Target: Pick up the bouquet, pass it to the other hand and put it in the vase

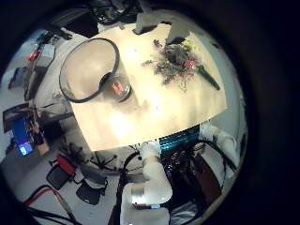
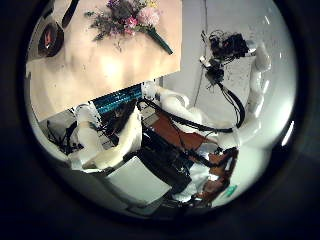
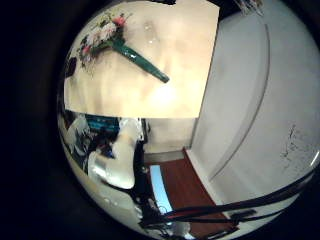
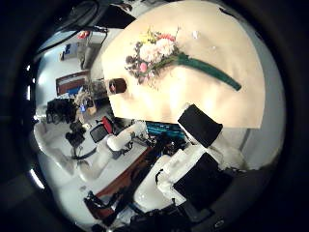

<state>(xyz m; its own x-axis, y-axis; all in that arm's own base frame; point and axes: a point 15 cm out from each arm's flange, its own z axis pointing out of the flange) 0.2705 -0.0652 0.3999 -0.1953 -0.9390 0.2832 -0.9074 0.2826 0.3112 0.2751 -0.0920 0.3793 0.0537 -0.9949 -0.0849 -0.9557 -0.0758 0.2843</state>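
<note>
1. Bouquet (image 4: 164,55) lies flat on the table (image 4: 227,92), flowers toward the vase (image 1: 92,68), green stem wrap pointing away from it.
2. Vase stands upright on the same table, near the bouquet but apart from it.
3. Neither palm is close to the table; nothing is held or touched.
4. Finger positions of either hand: cannot tell from these views.

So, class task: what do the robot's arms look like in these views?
Both are white, built of rounded, tube-like segments with bulky joints: the left arm and the right arm. The hands barely show, so their look cannot be told.
</note>
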